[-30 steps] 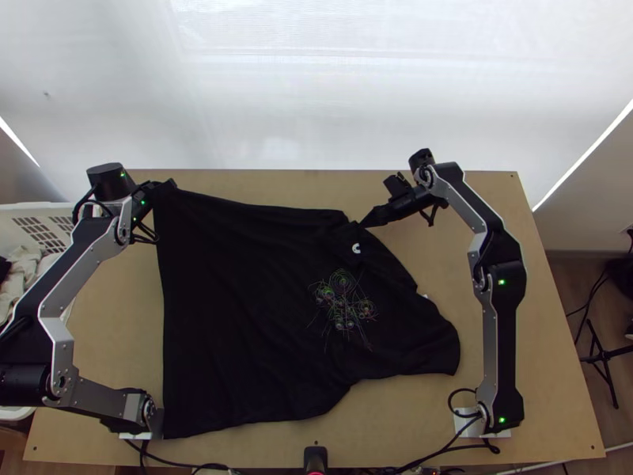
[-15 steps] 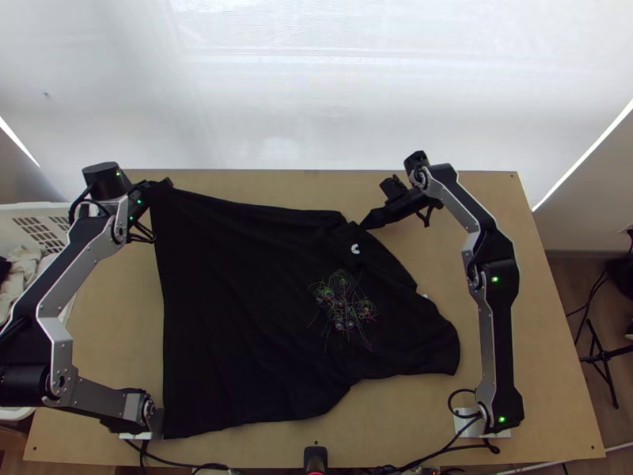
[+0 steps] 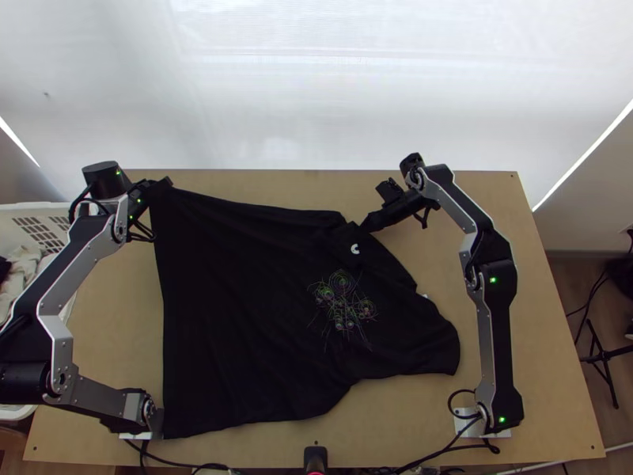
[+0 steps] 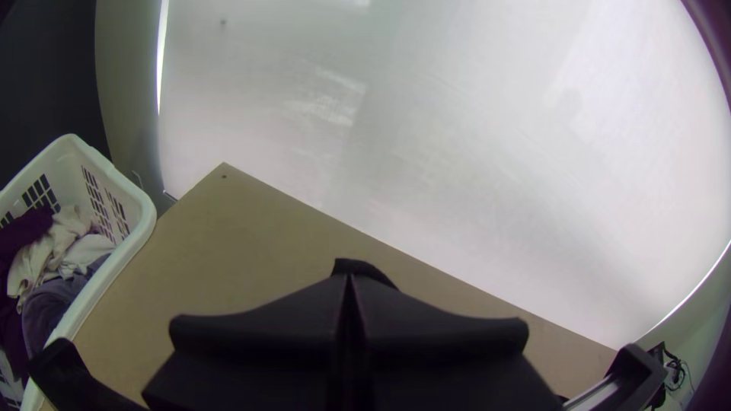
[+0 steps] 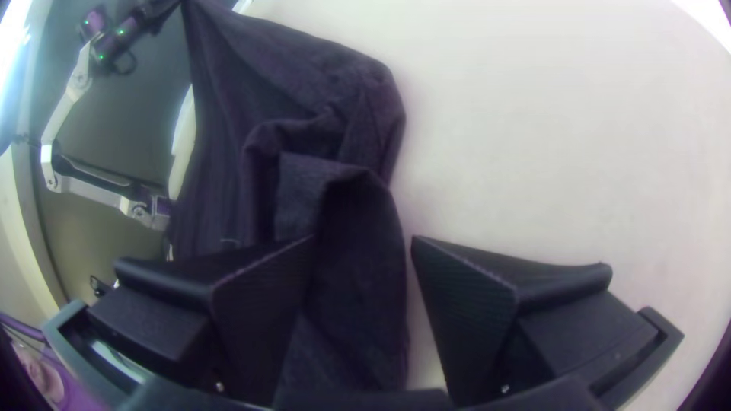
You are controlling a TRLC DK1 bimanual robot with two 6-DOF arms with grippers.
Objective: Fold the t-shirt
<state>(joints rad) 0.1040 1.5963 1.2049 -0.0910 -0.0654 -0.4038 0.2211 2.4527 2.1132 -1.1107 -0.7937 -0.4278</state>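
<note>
My left gripper (image 3: 164, 184) is at the table's far left, shut on a corner of the black t-shirt (image 3: 237, 317). The shirt lies spread over the table, its right part folded over and rumpled, its far left corner lifted. In the left wrist view the gripper (image 4: 349, 278) has its fingers together, a bit of dark cloth at their tips. My right gripper (image 3: 370, 223) is at the shirt's far edge, right of the middle. In the right wrist view the gripper (image 5: 363, 242) stands open, with a raised fold of the shirt (image 5: 354, 221) between its fingers.
A white laundry basket (image 3: 47, 207) with clothes stands beyond the table's left edge, behind the left arm. Bare wood of the table (image 3: 490, 206) lies around the right arm. A white sheet hangs behind the far edge.
The right arm's links have swung left, while its fingertips stay near the same spot at the shirt's edge. My left gripper has shifted slightly left, the held corner with it.
</note>
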